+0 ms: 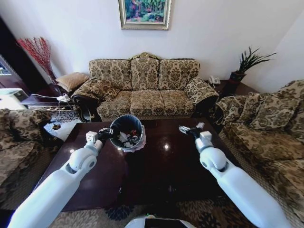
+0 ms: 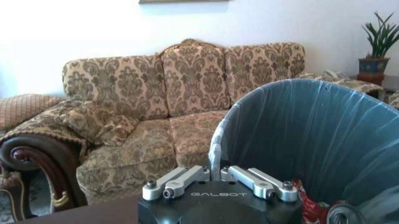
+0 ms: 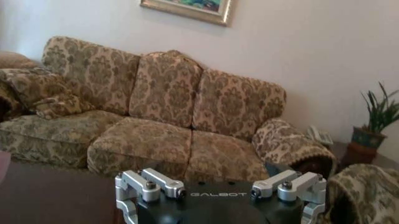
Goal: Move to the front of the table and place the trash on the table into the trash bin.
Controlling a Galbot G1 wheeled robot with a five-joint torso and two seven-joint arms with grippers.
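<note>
Trash (image 1: 129, 138) already lies inside the trash bin (image 1: 124, 124), which the left gripper (image 1: 102, 136) holds tilted above the desk (image 1: 156, 171) with jaws clenched on its rim, while the right gripper (image 1: 189, 129) hovers far-right, jaws released.

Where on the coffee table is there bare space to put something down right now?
The table is bare across its near half between the two arms, and along the far edge between the trash bin and the right gripper. It is crowded at the far left, where the left gripper holds the tilted bin's rim.
</note>
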